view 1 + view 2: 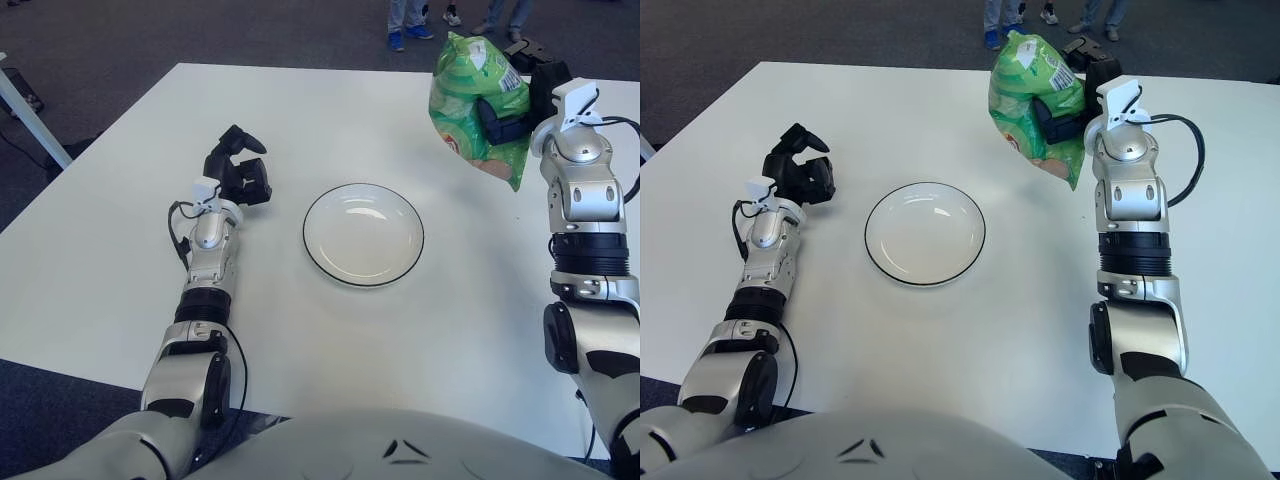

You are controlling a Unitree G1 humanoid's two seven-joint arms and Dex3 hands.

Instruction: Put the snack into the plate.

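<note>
You are working over a white table (120, 230) on dark carpet, with people's feet (410, 35) showing at the far edge of the room.

In the left eye view, the right hand (515, 110) holds the snack (475, 105), a green crinkled bag, lifted above the table's far right part, well to the right of and beyond the plate (363, 235). Its dark fingers are clamped on the bag's middle from the right side. The plate sits empty at the centre. The left hand (240, 170) shows just left of the plate, fingers curled and holding nothing.

In the right eye view, you see the same grasp: the bag (1035, 100) hangs tilted, its lower corner drooping beside the wrist, the right hand (1070, 115) pinching it mid-body. The plate (925, 233) lies to the lower left of it; the left hand (800, 172) sits apart on the far left.

Expect the bag to be light, puffy and slick; the film will crumple and could slide through the fingers. Its contents are probably brittle, so don't squeeze harder. The mid-body hold looks sound; carry it low over the plate before you release.
</note>
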